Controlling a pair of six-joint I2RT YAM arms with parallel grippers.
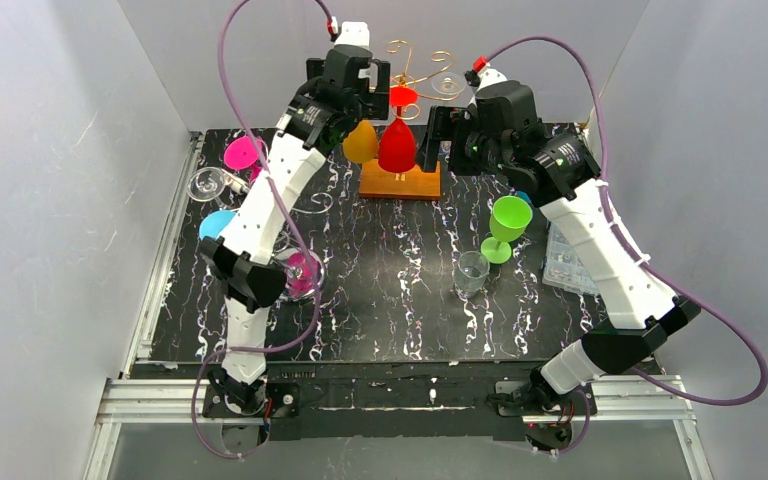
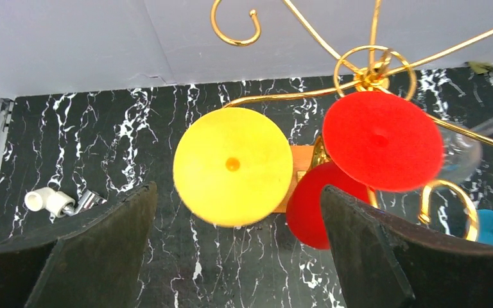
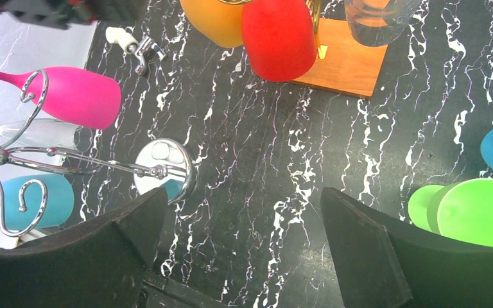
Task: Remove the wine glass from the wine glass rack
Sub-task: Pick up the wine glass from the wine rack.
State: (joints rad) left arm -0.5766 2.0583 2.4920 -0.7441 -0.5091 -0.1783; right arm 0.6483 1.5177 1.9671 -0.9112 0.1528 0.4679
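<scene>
A gold wire rack (image 1: pixel 415 60) on a wooden base (image 1: pixel 400 181) stands at the back middle. An orange-yellow glass (image 1: pixel 360 143), a red glass (image 1: pixel 397 146) and a clear glass (image 1: pixel 448 85) hang upside down from it. My left gripper (image 1: pixel 372 88) is open, high beside the rack's left. In the left wrist view the yellow foot disc (image 2: pixel 233 165) shows between and beyond the open fingers (image 2: pixel 237 189), with the red foot (image 2: pixel 382 141) to its right. My right gripper (image 1: pixel 438 140) is open and empty just right of the red glass; its wrist view (image 3: pixel 244 192) shows bare mat between the fingers.
A silver rack (image 3: pixel 13 154) at the left holds pink (image 1: pixel 243 153), clear (image 1: pixel 210 183) and blue (image 1: pixel 217 223) glasses. Its shiny round base sits by the left arm. A green glass (image 1: pixel 508 222), a clear tumbler (image 1: pixel 471 272) and a plastic box (image 1: pixel 568 260) stand at the right.
</scene>
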